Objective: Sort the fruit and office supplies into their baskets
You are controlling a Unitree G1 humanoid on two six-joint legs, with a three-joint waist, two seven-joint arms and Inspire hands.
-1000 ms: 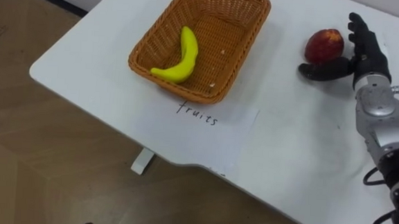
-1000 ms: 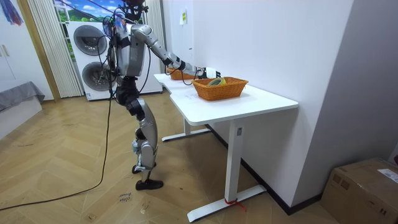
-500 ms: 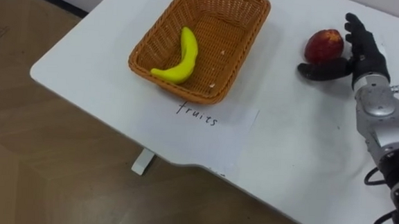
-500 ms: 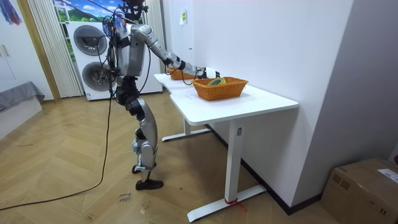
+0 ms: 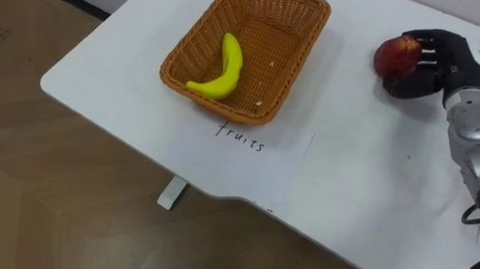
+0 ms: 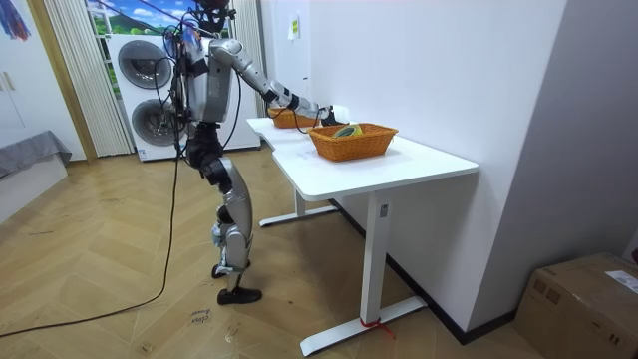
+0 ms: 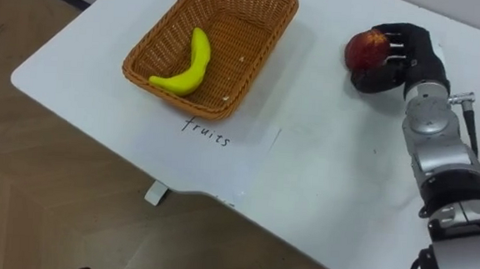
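A red apple rests on the white table, right of the wicker fruit basket. My right hand is curled round the apple from its right side, fingers over its top and thumb beneath. A yellow banana lies inside the basket. A paper label lies in front of the basket. In the room view I stand at the table's long side with my right arm stretched toward the baskets.
The table's near edge and left corner drop to the wooden floor. A second wicker basket stands further along the table in the room view. A washing machine stands behind me.
My right hand, open beside the apple before, has closed its fingers over it. The eye view has shifted slightly.
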